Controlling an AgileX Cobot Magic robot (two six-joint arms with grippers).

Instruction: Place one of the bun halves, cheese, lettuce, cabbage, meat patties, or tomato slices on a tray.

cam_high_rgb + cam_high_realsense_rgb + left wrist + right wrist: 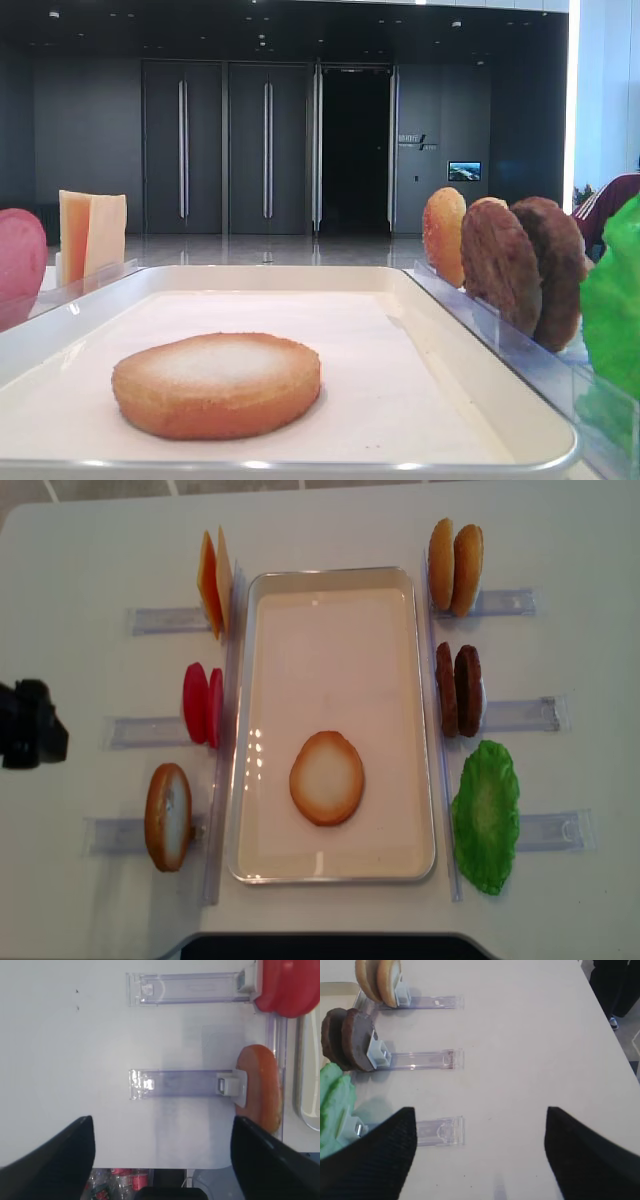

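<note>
Smooth white surface (330, 520), dark grey hall behind. Pale-faced, golden-crusted round bun half (327, 777) flat on glossy white rectangular tray (337, 576), away from both released, empty jaws.

Golden-rimmed pale bun half (326, 777), white tray (420, 720)

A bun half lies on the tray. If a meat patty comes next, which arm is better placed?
Probably the right: the meat patties stand right of the tray, and the open right gripper sees them close by.
</note>
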